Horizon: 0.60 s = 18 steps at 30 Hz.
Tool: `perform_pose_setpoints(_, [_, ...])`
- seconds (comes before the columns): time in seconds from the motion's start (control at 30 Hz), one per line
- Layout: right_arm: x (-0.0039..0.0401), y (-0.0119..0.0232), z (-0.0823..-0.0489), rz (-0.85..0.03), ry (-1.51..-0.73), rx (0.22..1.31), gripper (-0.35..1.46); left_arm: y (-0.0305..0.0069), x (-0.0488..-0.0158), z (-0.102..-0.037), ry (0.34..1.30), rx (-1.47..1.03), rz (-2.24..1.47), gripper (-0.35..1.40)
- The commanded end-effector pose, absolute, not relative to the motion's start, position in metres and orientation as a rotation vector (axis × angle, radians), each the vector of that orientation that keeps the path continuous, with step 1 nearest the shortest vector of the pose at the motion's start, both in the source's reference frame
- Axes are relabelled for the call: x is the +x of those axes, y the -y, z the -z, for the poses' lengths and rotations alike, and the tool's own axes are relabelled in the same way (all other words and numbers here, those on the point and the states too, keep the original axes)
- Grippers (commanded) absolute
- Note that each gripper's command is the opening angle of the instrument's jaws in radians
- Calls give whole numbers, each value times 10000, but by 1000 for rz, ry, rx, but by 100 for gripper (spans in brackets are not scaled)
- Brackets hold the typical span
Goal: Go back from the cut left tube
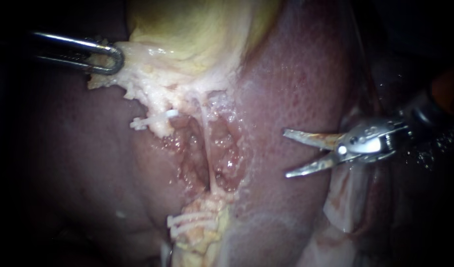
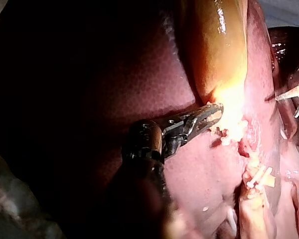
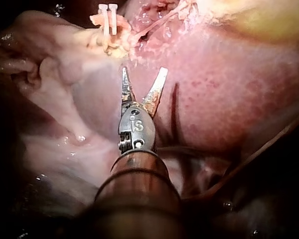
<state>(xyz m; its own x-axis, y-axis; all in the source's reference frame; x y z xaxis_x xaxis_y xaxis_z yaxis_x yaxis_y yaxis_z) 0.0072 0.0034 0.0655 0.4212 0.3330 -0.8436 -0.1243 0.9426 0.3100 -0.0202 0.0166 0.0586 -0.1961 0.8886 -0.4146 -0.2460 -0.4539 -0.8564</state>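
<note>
My right instrument (image 1: 286, 153) comes in from the right with its two blades open and nothing between them. It hovers over the liver (image 1: 296, 84), well to the right of the dissected bed. The cut tube shows as two stumps. The upper stump carries a white clip (image 1: 152, 120) and the lower one several clips (image 1: 192, 222). A thin strand (image 1: 208, 148) still runs between them. My left instrument (image 1: 105, 59) is shut on pale tissue at the gallbladder's (image 1: 197, 29) edge. In the right wrist view the open blades (image 3: 144, 74) lie short of the clips (image 3: 108, 17).
Raw, wet tissue fills the bed (image 1: 222, 153) between the stumps. In the left wrist view the shut jaws (image 2: 209, 115) hold the gallbladder (image 2: 219, 45), and the right instrument's blades (image 2: 294, 97) show far beyond them. Pale folds (image 1: 350, 198) lie under the right instrument.
</note>
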Motion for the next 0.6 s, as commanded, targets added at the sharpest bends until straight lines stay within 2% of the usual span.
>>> perform_pose_setpoints(0.03, [70, -35, -654, -285, -1104, 225, 145, -166, -203, -587, 830, -1230, -1766, -35])
perform_pose_setpoints(0.6, [69, -34, -655, -281, -1103, 226, 145, -149, -236, -640, 825, -1234, -1784, -35])
